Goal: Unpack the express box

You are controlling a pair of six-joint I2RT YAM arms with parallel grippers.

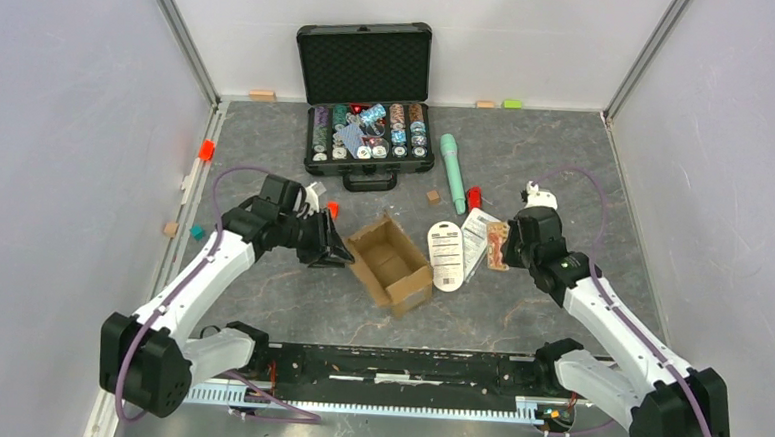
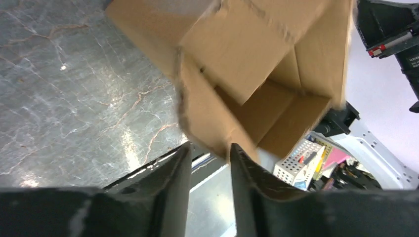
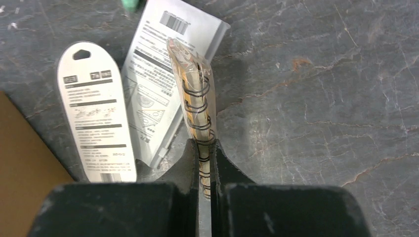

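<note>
Our left gripper point(image 2: 210, 150) stands narrowly parted at the open brown cardboard express box point(image 1: 393, 264), mid-table, and could nudge it askew. Our right gripper point(image 3: 203, 145) pinches a clear-wrapped spiral-bound booklet point(image 3: 193, 89), which may slip.

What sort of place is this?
Probably a lab robot cell: plain white panels on aluminium posts enclose a grey stone-patterned tabletop, with left arm and right arm bolted at its near edge.
</note>
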